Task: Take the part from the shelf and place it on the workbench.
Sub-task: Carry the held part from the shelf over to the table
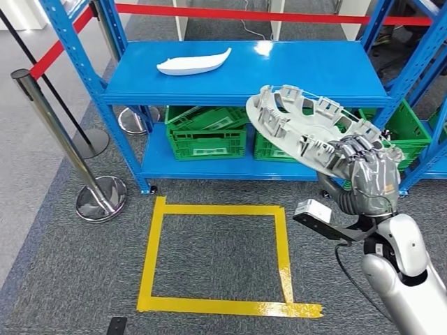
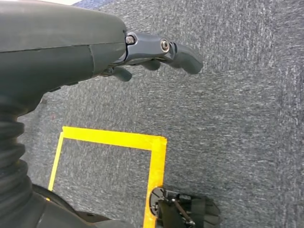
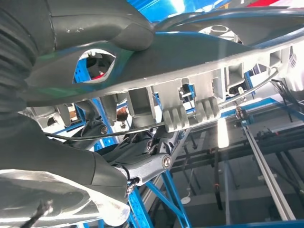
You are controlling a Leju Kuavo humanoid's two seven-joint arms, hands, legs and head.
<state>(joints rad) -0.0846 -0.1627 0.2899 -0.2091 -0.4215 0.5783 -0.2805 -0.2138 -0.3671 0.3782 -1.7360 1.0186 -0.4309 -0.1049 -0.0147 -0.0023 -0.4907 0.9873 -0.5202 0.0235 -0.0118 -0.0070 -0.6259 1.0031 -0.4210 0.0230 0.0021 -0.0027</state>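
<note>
While the grey ribbed part [image 1: 303,125] hangs tilted in the air before the blue shelf [image 1: 295,70], the right hand [image 1: 369,174] grips its near edge, fingers closed. The left hand [image 2: 157,52] hangs over grey carpet [image 2: 243,118], fingers loosely extended, holding nothing.

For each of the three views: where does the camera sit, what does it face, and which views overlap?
Head view: high on the body, looking down at the blue shelf and the right hand holding the grey part.
Left wrist view: behind the empty left hand, facing carpet.
Right wrist view: behind the right hand, close under the part.
Shared: head and left wrist views both show the yellow tape square.
</note>
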